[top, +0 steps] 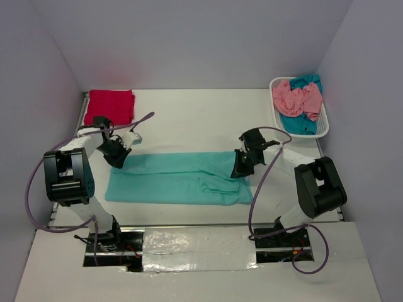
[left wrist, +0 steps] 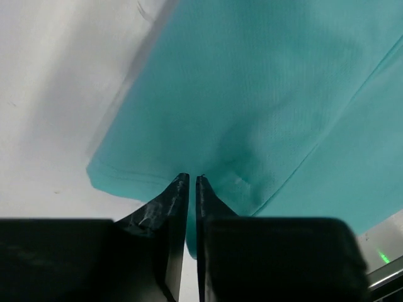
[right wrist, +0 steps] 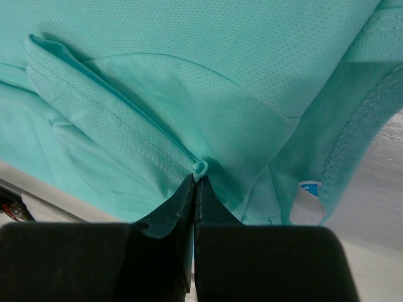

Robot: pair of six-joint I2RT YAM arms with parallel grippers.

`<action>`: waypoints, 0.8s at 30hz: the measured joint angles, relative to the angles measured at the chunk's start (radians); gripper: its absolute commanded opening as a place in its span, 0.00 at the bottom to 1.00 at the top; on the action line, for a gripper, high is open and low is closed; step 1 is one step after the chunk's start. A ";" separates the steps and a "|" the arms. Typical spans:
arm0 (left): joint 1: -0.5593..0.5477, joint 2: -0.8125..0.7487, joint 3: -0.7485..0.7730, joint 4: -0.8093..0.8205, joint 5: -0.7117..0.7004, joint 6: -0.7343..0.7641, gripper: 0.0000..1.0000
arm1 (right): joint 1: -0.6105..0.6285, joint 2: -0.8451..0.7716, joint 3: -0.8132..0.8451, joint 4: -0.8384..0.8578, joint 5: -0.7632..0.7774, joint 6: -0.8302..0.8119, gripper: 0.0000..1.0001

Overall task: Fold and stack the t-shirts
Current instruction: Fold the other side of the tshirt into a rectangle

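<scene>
Folding the mint-teal t-shirt (top: 179,179), spread across mid-frame, is underway: the right gripper (top: 238,171) pinches its right-of-frame fold. The left gripper (top: 118,162), jaws a narrow slit at the left-of-frame hem with its hold unclear, should clamp before both lift.

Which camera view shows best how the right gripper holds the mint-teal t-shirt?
The right wrist view: the right gripper is shut on a fold of the mint-teal t-shirt. The top view shows the gripper at the shirt's right end, the pinch hidden. The left wrist view shows the shirt's other end, not this gripper.
</scene>
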 measured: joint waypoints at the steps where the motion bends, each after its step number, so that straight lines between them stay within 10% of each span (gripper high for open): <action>1: 0.005 -0.006 -0.012 0.000 -0.010 0.004 0.20 | 0.000 0.000 0.001 0.000 0.000 -0.001 0.00; 18: 0.012 -0.107 -0.085 -0.005 -0.086 -0.033 0.41 | 0.000 0.024 0.045 -0.002 0.000 -0.006 0.00; 24: 0.058 -0.149 0.023 -0.048 -0.018 0.087 0.67 | 0.000 0.024 0.059 -0.005 0.005 -0.014 0.00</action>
